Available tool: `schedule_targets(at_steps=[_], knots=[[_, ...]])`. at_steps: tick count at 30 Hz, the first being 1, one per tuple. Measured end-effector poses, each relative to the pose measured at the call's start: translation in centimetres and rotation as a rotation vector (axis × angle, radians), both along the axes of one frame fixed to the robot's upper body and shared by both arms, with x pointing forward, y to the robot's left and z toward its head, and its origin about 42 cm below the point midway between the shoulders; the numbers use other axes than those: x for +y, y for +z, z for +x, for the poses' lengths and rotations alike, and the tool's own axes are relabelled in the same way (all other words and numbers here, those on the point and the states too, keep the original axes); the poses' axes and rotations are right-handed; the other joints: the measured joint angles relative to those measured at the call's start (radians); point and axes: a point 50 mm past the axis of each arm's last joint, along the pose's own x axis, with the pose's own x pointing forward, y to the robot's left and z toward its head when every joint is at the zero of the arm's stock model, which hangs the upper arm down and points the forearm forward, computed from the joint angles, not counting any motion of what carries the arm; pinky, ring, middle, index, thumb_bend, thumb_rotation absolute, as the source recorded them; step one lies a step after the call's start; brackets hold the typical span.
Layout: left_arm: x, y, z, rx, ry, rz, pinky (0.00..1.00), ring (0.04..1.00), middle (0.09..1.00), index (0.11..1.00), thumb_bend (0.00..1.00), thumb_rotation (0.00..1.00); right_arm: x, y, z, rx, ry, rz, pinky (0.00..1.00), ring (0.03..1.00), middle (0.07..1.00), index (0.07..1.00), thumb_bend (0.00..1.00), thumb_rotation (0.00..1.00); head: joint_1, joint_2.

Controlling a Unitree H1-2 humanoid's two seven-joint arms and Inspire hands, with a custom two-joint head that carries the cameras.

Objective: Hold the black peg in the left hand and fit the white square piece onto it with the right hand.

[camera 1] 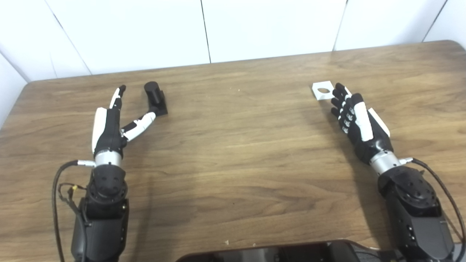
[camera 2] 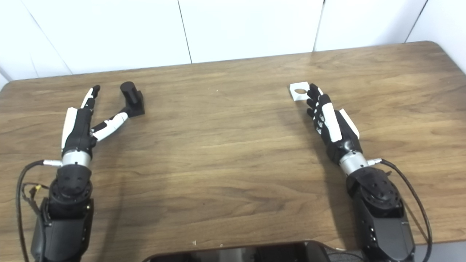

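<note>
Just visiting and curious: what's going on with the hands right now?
Left hand open, thumb by black peg. Right hand open, fingertips at white square piece. Nothing held. Table between them bare.

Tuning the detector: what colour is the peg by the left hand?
Black peg, base included; clearest in left eye view.

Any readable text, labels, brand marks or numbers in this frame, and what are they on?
None readable.
black peg: no marking visible.
white square piece: plain, with only a round hole.
left hand and right hand: no legible lettering.
table: bare wood grain, no print.
</note>
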Motion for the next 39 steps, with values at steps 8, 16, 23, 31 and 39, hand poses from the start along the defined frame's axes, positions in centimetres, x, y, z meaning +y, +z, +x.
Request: schedule_targets(at_steps=[8, 16, 23, 31, 39], knots=[[-0.5, -0.4, 0.3, 0.069, 0.034, 0.069, 0.97, 1.0, 1.0, 0.942, 0.73, 0.31, 0.0, 0.0, 0.0, -0.001, -0.004, 0.004, 1.0, 1.0, 1.0, 1.0, 0.65, 1.0, 0.002, 0.0], [-0.3, -0.5, 1.1, 0.097, 0.046, 0.107, 0.95, 1.0, 1.0, 0.925, 0.77, 0.37, 0.0, 0.0, 0.0, -0.002, -0.003, 0.004, 1.0, 1.0, 1.0, 1.0, 0.66, 1.0, 0.006, -0.006], [-0.3, -0.5, 2.2, 0.118, 0.051, 0.157, 1.0, 1.0, 1.0, 0.928, 0.79, 0.45, 0.0, 0.0, 0.0, -0.003, -0.003, -0.001, 1.0, 1.0, 1.0, 1.0, 0.67, 1.0, 0.011, -0.012], [-0.9, -0.4, 3.9, 0.136, 0.032, 0.169, 1.0, 1.0, 1.0, 0.917, 0.79, 0.44, 0.1, 0.0, 0.0, -0.006, 0.002, 0.002, 1.0, 1.0, 1.0, 1.0, 0.67, 1.0, 0.003, -0.017], [-1.0, -0.1, 4.6, 0.14, 0.017, 0.189, 0.95, 1.0, 1.0, 0.916, 0.78, 0.43, 0.2, -0.1, -0.2, -0.005, 0.002, 0.013, 1.0, 1.0, 1.0, 1.0, 0.66, 1.0, -0.003, -0.02]])
